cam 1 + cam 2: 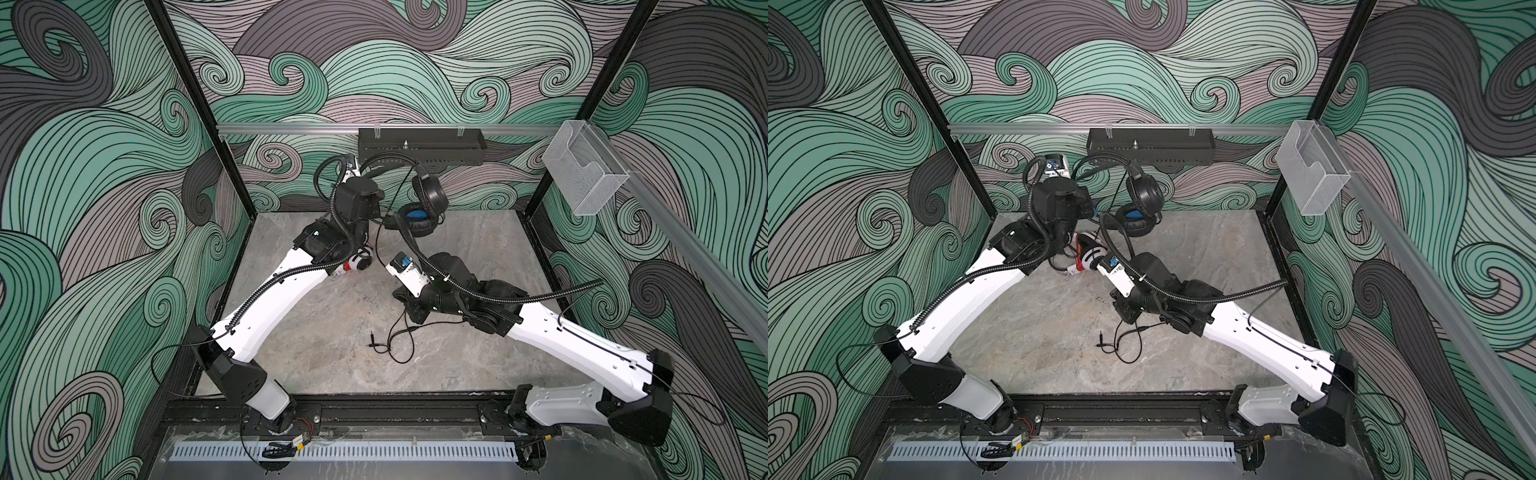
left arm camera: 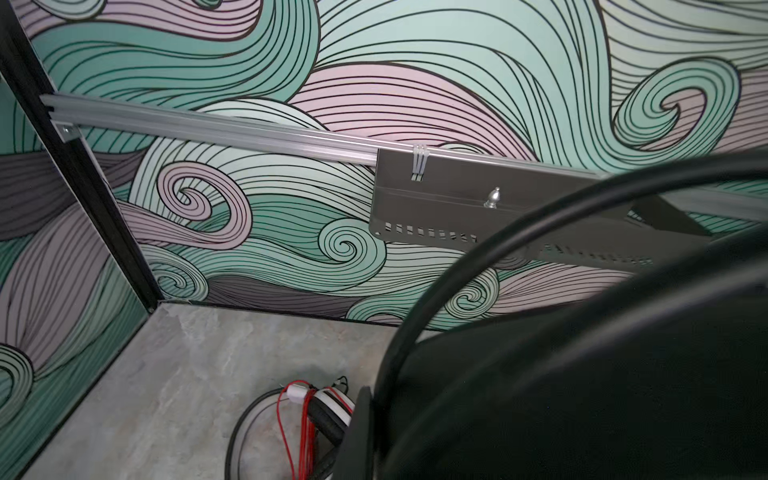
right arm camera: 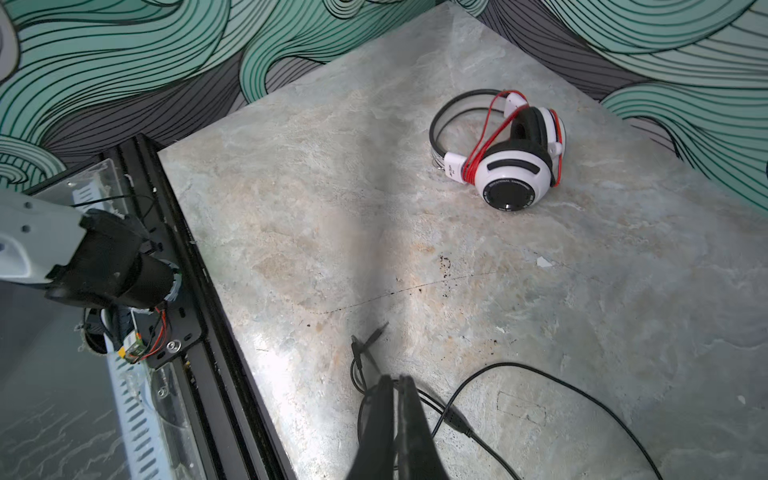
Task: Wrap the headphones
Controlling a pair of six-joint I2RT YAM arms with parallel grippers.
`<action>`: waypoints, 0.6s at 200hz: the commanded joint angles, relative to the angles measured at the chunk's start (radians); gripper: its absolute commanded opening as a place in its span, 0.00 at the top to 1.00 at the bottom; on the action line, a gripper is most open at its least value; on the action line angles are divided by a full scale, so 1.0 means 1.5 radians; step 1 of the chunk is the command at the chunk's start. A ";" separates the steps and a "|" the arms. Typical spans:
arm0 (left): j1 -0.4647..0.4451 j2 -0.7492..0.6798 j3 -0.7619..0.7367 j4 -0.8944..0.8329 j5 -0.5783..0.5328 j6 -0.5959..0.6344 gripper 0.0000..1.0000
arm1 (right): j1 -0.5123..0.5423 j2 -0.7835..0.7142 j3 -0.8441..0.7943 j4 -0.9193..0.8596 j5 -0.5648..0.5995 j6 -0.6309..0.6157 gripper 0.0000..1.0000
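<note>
Headphones' black cable (image 3: 505, 365) sprawls on the table (image 3: 332, 187) toward its front edge, your right gripper (image 3: 395, 379) closed over it (pinching or not, unclear). Farther back lies the white pair (image 3: 513, 174); by the far edge your left gripper (image 1: 380, 214) clamps the black pair (image 1: 430, 192) aloft.

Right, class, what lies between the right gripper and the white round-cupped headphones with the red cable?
Bare grey stone-look tabletop, bearing only dark specks; the right wrist view shows it, from the shut right gripper to the white headphones.
</note>
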 commanded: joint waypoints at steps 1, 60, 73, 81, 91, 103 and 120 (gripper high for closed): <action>-0.004 -0.029 -0.045 0.097 -0.065 0.101 1.00 | 0.019 -0.032 0.053 -0.073 0.040 -0.056 0.96; -0.027 -0.107 -0.167 0.050 -0.010 0.111 1.00 | 0.022 -0.003 0.194 -0.162 0.158 -0.130 0.95; -0.029 -0.119 -0.189 0.041 0.006 0.117 1.00 | 0.022 0.008 0.220 -0.178 0.185 -0.155 0.95; -0.030 -0.129 -0.200 0.037 0.020 0.126 1.00 | 0.022 0.018 0.238 -0.189 0.204 -0.173 0.95; -0.033 -0.141 -0.212 0.030 0.041 0.147 1.00 | 0.021 0.029 0.256 -0.202 0.236 -0.199 0.95; -0.037 -0.155 -0.224 0.016 0.069 0.176 1.00 | 0.021 0.038 0.271 -0.209 0.275 -0.232 0.94; -0.040 -0.167 -0.225 -0.032 0.108 0.206 1.00 | 0.022 0.045 0.284 -0.213 0.313 -0.281 0.94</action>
